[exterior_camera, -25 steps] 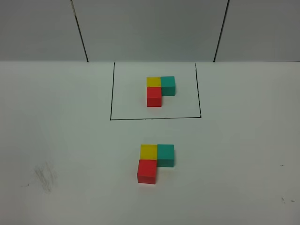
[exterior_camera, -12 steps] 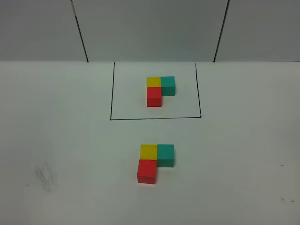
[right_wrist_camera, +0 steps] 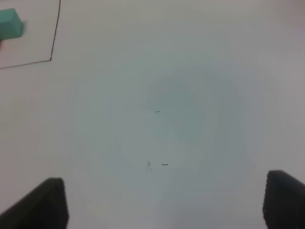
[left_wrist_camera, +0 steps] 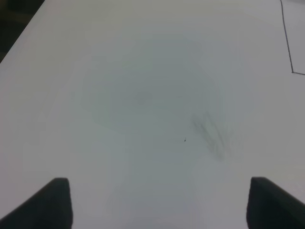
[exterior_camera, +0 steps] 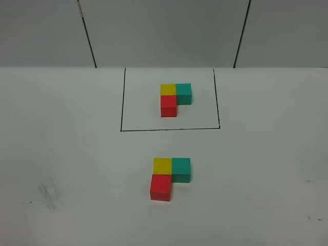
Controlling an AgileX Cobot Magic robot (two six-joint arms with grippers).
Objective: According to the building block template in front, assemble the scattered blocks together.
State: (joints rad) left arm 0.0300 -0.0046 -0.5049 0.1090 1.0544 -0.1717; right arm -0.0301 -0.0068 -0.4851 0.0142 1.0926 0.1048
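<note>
Nothing has moved since the earlier frames. The white table (exterior_camera: 66, 154) fills the exterior high view. At upper centre sits the building block template (exterior_camera: 175, 98), inside its black outline (exterior_camera: 169, 129). Below it, at lower centre, the scattered blocks (exterior_camera: 170, 177) lie joined in the same L: yellow touching teal, red below yellow. A grey smudge (exterior_camera: 48, 193) marks lower left. The left gripper (left_wrist_camera: 157, 202) and right gripper (right_wrist_camera: 164, 202) both stand spread wide over bare table, holding nothing.
</note>
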